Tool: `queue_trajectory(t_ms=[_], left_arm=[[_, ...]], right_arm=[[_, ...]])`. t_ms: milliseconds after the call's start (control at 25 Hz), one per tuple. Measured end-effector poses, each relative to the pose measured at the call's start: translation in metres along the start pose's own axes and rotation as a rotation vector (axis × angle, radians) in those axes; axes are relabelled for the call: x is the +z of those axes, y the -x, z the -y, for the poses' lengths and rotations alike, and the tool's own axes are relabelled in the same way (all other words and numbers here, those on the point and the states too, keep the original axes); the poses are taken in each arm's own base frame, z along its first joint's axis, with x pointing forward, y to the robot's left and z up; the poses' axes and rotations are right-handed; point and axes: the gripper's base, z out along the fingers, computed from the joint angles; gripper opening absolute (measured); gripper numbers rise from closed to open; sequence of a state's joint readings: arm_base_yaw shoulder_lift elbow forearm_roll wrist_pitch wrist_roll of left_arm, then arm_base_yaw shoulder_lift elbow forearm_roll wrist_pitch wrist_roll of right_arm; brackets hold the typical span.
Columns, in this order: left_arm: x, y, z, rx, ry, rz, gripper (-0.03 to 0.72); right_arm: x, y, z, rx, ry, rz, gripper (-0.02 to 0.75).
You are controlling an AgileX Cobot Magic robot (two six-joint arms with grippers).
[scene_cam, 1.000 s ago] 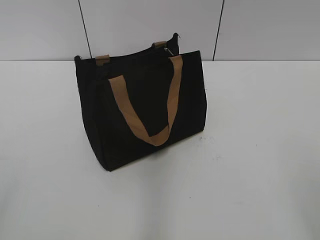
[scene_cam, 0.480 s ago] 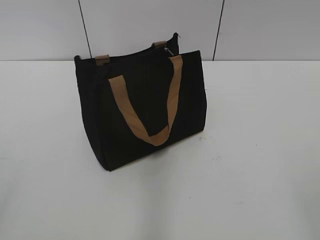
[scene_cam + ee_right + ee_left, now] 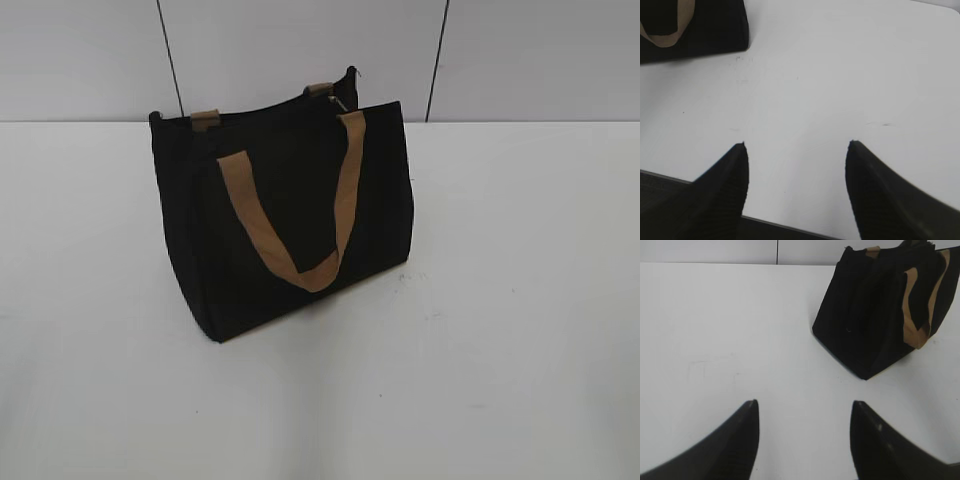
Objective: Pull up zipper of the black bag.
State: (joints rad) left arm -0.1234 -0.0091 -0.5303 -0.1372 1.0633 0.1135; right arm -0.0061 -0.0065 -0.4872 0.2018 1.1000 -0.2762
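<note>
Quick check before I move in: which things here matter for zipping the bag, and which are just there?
Job:
black bag
zipper, at the bag's top rim
left gripper, open
right gripper, open

Just there:
tan handles
white table

The bag [image 3: 285, 220] stands on the table [image 3: 500, 350], left of centre in the exterior frame, a wall [image 3: 300, 50] behind it. One handle [image 3: 300, 225] hangs down its front face; another handle [image 3: 318, 89] shows at the rear rim. Neither gripper appears in that frame.
</note>
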Motion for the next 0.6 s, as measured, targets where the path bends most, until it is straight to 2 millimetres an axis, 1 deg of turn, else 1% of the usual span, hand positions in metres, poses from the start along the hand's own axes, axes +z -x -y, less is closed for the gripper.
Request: queue_trajectory(t_ms=[600], left_arm=[[0.0000,0.0000,0.0000,0.000,0.000,0.000,0.436]], right_arm=[[0.0000,0.0003,-0.0012,0.010,0.013,0.004,0.477]])
